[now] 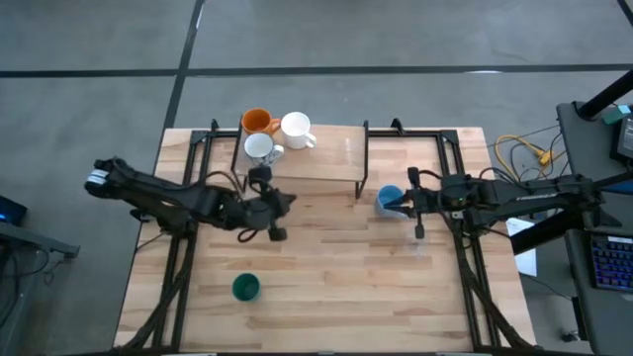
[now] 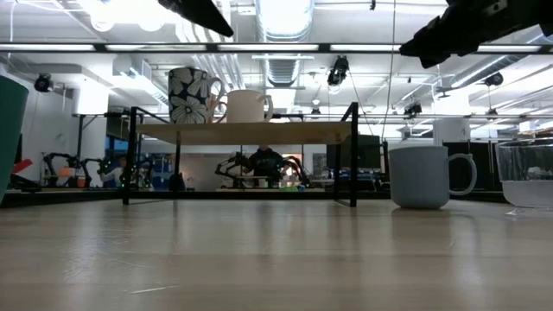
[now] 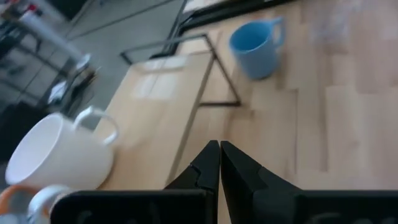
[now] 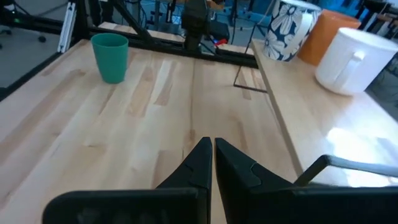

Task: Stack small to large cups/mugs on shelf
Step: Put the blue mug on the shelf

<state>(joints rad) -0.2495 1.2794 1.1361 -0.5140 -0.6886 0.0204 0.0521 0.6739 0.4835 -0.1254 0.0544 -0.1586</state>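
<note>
Grey concrete floor surrounds the light-wood table [image 1: 326,257], and across it in the low view a workshop stretches away under bright ceiling lights. Three mugs already crowd one end of the shelf [image 1: 326,158]: the orange mug [image 1: 258,121], the white mug with dark markings [image 1: 259,147] and the plain white mug [image 1: 296,129], packed near to one another. Any new cup set there could, I judge, knock a neighbour off the narrow board, since little bare wood is left between them.

The left gripper [image 1: 278,218] hovers over the table just in front of the shelf's loaded end, arm reaching in from the left edge, its fingers pressed together and holding nothing. Nearer the front edge stands the dark green cup [image 1: 245,288], well apart from either arm.

The light blue mug [image 1: 389,200] sits on the table just beside the shelf's leg; a careless lift might clip that black frame. The right gripper [image 1: 405,203] is well above it, arm stretched in from the right, fingers pressed together in its wrist view and empty. A clear glass [image 2: 527,177] stands just beside that mug.
</note>
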